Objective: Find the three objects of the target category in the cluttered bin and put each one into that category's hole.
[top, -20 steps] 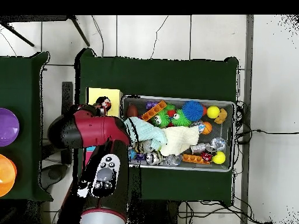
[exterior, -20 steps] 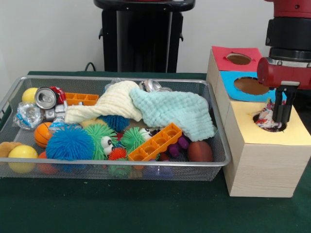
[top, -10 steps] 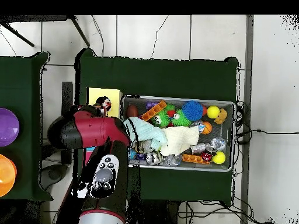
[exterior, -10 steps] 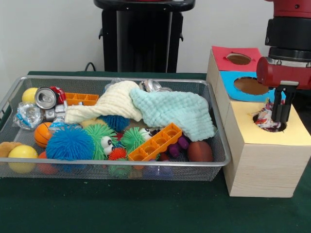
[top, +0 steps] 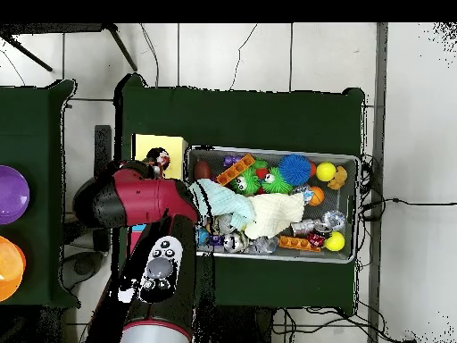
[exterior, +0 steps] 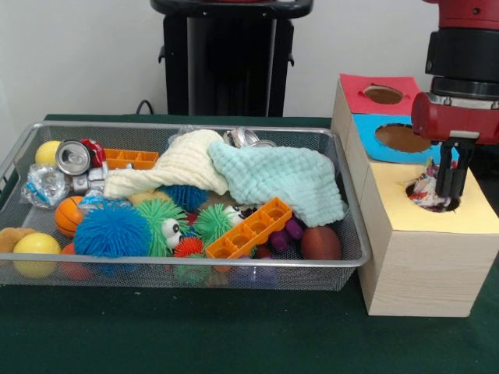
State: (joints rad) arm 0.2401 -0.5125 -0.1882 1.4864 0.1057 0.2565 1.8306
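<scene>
Gripper (exterior: 451,189) over yellow hole (exterior: 433,199) of box (exterior: 425,257), right of bin (exterior: 179,273). Fingers dip to hole rim beside crumpled wrapper (exterior: 423,189) sitting in hole; fingers shut, can't tell if pinching it. Bin w/ cloths (exterior: 273,178), balls, can (exterior: 73,157).

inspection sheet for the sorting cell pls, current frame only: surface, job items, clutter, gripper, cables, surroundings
Surface: green cloth table; wire bin and box side by side on it.
Job's things: wooden box with red, blue and yellow hole tops; crumpled wrapper sits in the yellow hole.
Clutter: bin holds cream cloth, mint cloth, orange blocks, blue spiky ball, crushed can, yellow ball, brown football.
Gripper: gripper at the yellow hole beside the wrapper; shut.
Cables: black cable behind the bin; more on the floor in the overhead view.
Surroundings: black stand, white wall.
</scene>
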